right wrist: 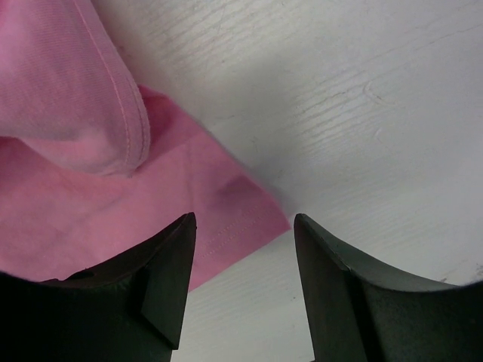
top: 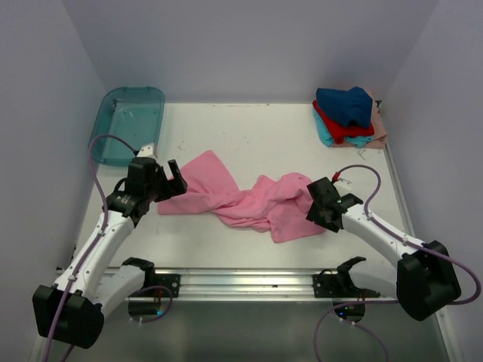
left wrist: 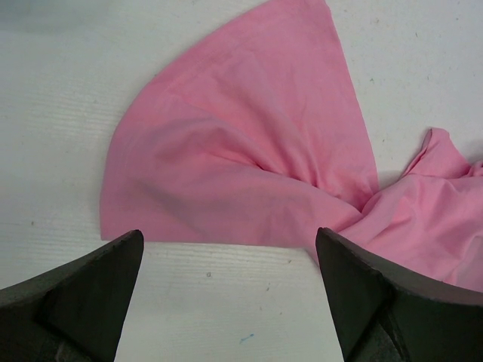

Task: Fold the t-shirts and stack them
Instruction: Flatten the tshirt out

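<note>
A pink t-shirt point(top: 241, 200) lies crumpled and twisted across the middle of the white table. My left gripper point(top: 172, 181) is open and empty at the shirt's left end; in the left wrist view the flat pink cloth point(left wrist: 249, 151) lies just beyond my gripper point(left wrist: 230, 249). My right gripper point(top: 318, 202) is open and empty at the shirt's right corner; in the right wrist view a hemmed corner of the shirt point(right wrist: 226, 219) lies between and just past my gripper point(right wrist: 245, 226). Folded navy, red, teal and peach shirts point(top: 347, 115) are stacked at the back right.
A translucent teal plastic tub point(top: 130, 122) stands at the back left corner. White walls close the table on three sides. A metal rail point(top: 241, 283) runs along the near edge between the arm bases.
</note>
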Controlling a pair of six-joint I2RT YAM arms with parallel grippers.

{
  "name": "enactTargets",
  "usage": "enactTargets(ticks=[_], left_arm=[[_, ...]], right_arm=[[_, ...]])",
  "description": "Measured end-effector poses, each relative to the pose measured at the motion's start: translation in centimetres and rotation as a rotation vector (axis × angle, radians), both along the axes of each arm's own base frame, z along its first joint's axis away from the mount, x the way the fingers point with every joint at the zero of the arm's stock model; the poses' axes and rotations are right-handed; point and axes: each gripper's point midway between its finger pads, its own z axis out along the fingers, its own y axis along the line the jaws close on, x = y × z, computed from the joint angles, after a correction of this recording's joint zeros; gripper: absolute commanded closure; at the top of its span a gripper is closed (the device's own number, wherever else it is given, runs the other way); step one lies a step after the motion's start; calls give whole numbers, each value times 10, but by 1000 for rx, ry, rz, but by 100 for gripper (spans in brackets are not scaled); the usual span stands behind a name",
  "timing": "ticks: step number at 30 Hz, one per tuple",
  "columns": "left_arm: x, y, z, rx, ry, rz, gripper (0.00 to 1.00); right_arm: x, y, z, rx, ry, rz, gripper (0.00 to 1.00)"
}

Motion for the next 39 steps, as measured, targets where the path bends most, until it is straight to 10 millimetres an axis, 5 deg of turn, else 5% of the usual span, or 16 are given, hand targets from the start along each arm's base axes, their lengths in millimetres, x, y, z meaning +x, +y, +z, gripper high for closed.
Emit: enactTargets(ticks=[11,18,27,34,37,39], left_arm=[[-3,1,-2,3,13,0,0],[-3,1,-3,4,16,0,0],[-6,2,-5,7,29,0,0],[-9,3,-8,11,34,3,0],[-13,3,-13,14,52,2,5],[-14,3,-15,13,62,-1,23]], right_arm=[[-23,-10,-13,-6,40,-36,44],[-25,-11,-17,-3,43,-53,71],[-14,-7,-23,0,20,-57,71],[-6,-2,-22,23,-11,-43,100],[-5,2,-20,50,-33,-20,100],[-5,5,-16,72,-55,1,100]])
